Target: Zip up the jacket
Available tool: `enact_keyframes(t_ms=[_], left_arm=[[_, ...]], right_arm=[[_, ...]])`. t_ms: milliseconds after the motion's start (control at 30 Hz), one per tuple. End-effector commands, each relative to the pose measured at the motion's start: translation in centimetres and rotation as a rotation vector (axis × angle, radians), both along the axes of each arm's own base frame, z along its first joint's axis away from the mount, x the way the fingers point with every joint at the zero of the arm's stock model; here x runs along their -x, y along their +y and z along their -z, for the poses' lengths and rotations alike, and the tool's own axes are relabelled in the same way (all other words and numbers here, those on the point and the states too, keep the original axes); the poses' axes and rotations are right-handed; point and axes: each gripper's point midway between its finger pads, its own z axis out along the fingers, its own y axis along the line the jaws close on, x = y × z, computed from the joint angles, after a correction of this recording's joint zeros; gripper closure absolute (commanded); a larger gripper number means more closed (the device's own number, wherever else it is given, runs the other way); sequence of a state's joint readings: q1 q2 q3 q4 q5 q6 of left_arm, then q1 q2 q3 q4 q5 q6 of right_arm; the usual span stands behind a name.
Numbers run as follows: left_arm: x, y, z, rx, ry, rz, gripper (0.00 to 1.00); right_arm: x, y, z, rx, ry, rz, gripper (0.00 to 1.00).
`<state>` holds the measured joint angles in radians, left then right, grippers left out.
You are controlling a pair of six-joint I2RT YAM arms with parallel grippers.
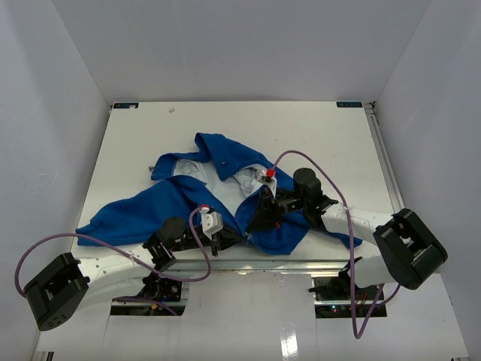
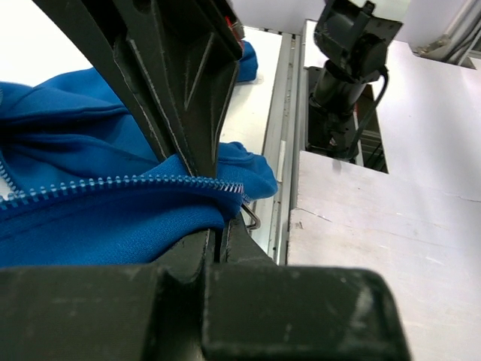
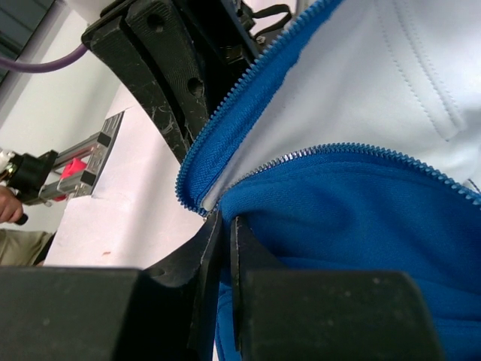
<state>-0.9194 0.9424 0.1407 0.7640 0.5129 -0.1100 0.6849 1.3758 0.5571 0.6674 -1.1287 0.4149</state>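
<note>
- Blue soft cloth is sitting pinched between the black fingers [image 2: 188, 98] of the left tool [image 2: 213, 201]. That tool is clamping the jacket [image 2: 90, 218] at the bottom end of one row of zipper teeth [image 2: 113, 183], and a small metal slider pull [image 2: 252, 218] is poking out just beside the tips.
- Over on the other side, the right tool [image 3: 206, 199] is also clenching the jacket. It is gripping the lower corner of the other toothed edge [image 3: 244, 94], with pale lining [image 3: 361, 83] filling the upper right of that wrist view.
- Judging the risk: the two edges are being held close together at their bottom ends and look slightly twisted. Joining them misaligned could be jamming the teeth or catching the lining in the slider.
- Each pinch is holding only a thin hem, so a sideways tug could be sliding the soft cloth out of the grip.
- The hem is lying just beside the metal rail [image 2: 279, 150] at the tabletop's near edge, where the pull could be snagging.
- Seen from above, the jacket is lying open and crumpled across the centre of the white tabletop [image 1: 301, 128]. One sleeve is trailing toward the lower left, and the lining is showing in the middle.
</note>
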Motion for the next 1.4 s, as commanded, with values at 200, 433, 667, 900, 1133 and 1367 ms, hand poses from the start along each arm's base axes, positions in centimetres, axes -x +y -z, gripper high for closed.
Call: enact_keyframes(t_ms=[200, 433, 667, 900, 1133, 1367], left_arm=[[-0.9, 0.3, 1.3, -0.058, 0.075, -0.055, 1.00], [-1.4, 0.4, 1.1, -0.052, 0.086, -0.072, 1.00], [-1.5, 0.5, 0.8, -0.041, 0.095, -0.075, 1.00], [-1.5, 0.4, 0.8, -0.037, 0.115, -0.061, 1.00], [-1.5, 0.5, 0.7, -0.032, 0.121, -0.060, 1.00], [-1.3, 0.4, 0.8, -0.030, 0.134, -0.046, 1.00]], right_arm=[[-2.3, 0.3, -2.3, -0.062, -0.149, 0.212, 0.67], [-3.0, -1.3, -1.2, 0.028, -0.139, 0.357, 0.58], [-6.9, -4.0, -3.1, 0.112, -0.184, 0.700, 0.49], [-6.4, -4.5, -2.3, 0.205, -0.205, 0.836, 0.55], [-2.8, -2.6, -2.2, 0.255, -0.268, 0.833, 0.62], [-0.7, -1.0, -1.5, 0.275, -0.288, 0.846, 0.62]])
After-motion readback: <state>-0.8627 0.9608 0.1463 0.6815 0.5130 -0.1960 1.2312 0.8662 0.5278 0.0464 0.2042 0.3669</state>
